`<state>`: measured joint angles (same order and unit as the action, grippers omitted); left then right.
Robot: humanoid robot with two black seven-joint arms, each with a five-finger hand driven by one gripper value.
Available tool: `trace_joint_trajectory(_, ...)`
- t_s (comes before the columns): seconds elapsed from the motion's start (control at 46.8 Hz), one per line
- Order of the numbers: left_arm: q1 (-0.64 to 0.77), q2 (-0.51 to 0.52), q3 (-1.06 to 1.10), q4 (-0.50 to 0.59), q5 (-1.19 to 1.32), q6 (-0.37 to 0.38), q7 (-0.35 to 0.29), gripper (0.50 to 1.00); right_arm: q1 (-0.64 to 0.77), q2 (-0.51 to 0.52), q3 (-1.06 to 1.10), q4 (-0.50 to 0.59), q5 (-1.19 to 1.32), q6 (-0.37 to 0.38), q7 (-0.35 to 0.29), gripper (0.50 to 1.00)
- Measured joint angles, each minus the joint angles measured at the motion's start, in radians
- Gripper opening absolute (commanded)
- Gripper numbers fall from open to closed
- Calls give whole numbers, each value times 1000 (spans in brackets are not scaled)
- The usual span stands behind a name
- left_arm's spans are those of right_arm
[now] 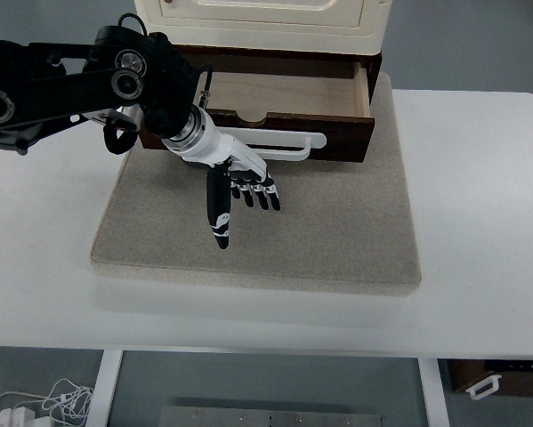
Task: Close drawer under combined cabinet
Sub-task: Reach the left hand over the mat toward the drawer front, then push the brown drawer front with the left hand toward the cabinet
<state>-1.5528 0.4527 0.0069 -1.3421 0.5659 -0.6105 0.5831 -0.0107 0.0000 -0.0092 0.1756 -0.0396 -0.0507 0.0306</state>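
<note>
On the white desk [480, 222] lies a grey mat [337, 231]. Over it hangs the left hand [235, 182], its arm reaching in from the left, fingers [220, 213] spread loose and pointing toward the near edge, holding nothing. Just behind it the drawer [284, 98] stands pulled open under the cabinet [257, 22], its long white handle [284, 142] running left to right.

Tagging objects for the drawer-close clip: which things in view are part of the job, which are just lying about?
Job:
- drawer, pulled open, empty
- drawer handle, white bar on the front
- cabinet above it
- left hand, fingers extended, in front of the drawer

Lying about:
- grey mat
- white table
- white cables on the floor
</note>
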Motion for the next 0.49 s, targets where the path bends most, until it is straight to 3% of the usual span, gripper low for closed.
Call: trace_joint_trajectory(0.491,-7,-3,-4,68,6,0,-5,996,0,0,0,0,0,0,0,952)
